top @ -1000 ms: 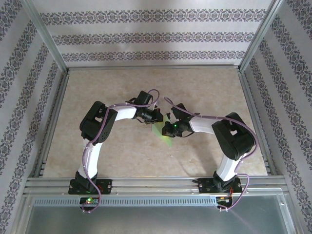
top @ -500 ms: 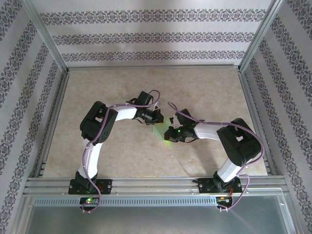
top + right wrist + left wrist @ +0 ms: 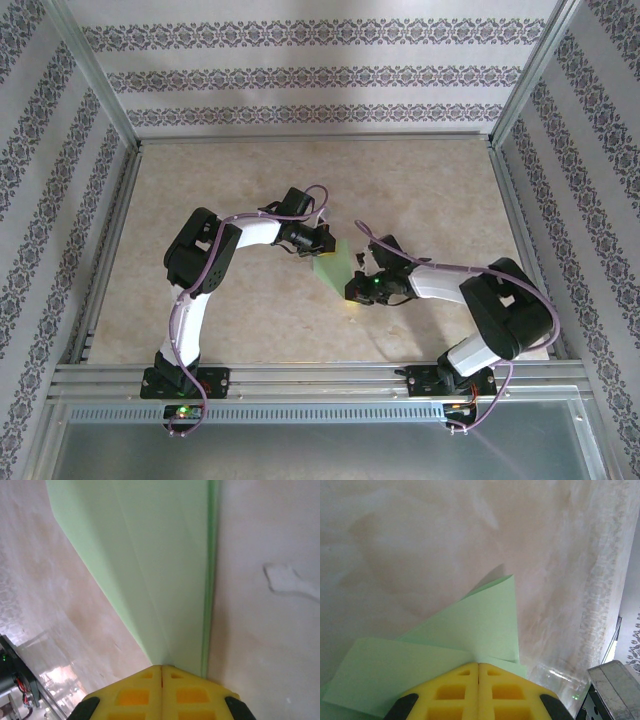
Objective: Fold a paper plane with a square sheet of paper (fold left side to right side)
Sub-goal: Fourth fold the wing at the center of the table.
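You are mid-crease on the paper plane [image 3: 336, 266]: both jaws sit closed on it; next, firm the long fold evenly

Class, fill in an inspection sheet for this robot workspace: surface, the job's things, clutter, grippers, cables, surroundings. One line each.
Surface: beige marbled table, bare around the arms.
Job's things: folded green paper, several layers, lying between the two grippers at the table's middle.
Clutter: nothing seen.
Grippers: left gripper shut, tips at the paper's layered end; right gripper shut, tips at its narrow end. Whether they pinch the paper or press on it cannot be told.
Cables: purple cables run along both arms, looping above the wrists, clear of the paper.
Surroundings: patterned walls on three sides; metal frame rail at the near edge.
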`<act>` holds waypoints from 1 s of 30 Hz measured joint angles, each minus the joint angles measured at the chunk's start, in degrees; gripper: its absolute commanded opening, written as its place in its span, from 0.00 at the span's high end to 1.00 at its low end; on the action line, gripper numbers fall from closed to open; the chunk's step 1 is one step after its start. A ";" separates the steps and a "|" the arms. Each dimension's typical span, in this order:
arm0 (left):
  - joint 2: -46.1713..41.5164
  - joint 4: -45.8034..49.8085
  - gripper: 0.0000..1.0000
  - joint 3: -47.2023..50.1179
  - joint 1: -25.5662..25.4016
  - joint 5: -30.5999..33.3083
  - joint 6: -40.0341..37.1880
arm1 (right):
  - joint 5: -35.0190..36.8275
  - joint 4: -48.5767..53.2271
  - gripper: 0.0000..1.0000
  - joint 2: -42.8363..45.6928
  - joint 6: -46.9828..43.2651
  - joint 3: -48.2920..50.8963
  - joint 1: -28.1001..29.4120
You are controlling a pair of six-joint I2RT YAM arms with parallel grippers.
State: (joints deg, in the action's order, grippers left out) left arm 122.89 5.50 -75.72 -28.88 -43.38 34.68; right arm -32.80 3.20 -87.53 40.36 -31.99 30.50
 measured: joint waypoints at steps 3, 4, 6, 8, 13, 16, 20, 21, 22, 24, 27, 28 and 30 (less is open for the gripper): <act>0.00 -0.02 0.99 0.00 0.00 -0.11 0.04 | -0.46 2.97 1.00 1.64 0.02 0.55 -0.02; 0.00 -0.04 0.97 0.00 0.00 -0.13 0.04 | -0.57 4.39 1.00 2.21 0.02 0.61 -0.15; -0.02 -0.52 0.91 0.00 0.00 0.02 0.09 | -0.70 8.48 0.99 3.96 -0.17 0.63 -0.83; -0.04 -1.60 0.88 0.00 0.11 0.26 0.48 | -0.63 12.20 0.94 6.43 -0.72 0.61 -1.97; -0.50 -3.91 0.80 -0.04 0.17 0.50 1.81 | 0.17 17.29 0.72 13.27 -3.93 -1.77 -7.43; -2.19 -4.28 0.73 -0.31 0.39 0.55 2.16 | 0.46 17.20 0.64 14.21 -6.34 -4.59 -11.02; -8.20 -3.74 0.65 -0.50 1.75 2.25 1.40 | 0.39 15.37 0.62 11.74 -9.57 -8.20 -13.86; -10.43 -3.30 0.63 -0.50 2.43 2.95 1.09 | 0.39 14.60 0.62 10.45 -10.29 -9.05 -14.01; -12.48 -3.02 0.62 -0.46 3.08 3.54 0.66 | 0.17 14.05 0.62 8.92 -10.86 -9.99 -14.14; -16.98 -2.99 0.61 0.33 4.68 4.90 0.00 | -0.09 13.07 0.62 5.11 -12.41 -12.28 -14.12; -23.52 -2.99 0.59 4.20 7.04 6.60 -0.31 | -0.07 12.28 0.62 -0.22 -14.64 -15.72 -13.14; -24.98 -3.04 0.59 5.68 7.67 7.06 -0.35 | -0.09 12.02 0.62 -1.53 -15.21 -16.61 -12.63; -27.43 -2.97 0.59 9.25 8.74 8.13 -0.35 | -0.22 11.37 0.62 -4.35 -16.41 -18.40 -11.45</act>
State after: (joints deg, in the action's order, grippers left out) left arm 95.46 2.52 -66.48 -20.14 -35.24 34.33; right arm -33.01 14.57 -91.88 23.94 -50.39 19.05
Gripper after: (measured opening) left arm 0.410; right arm 0.381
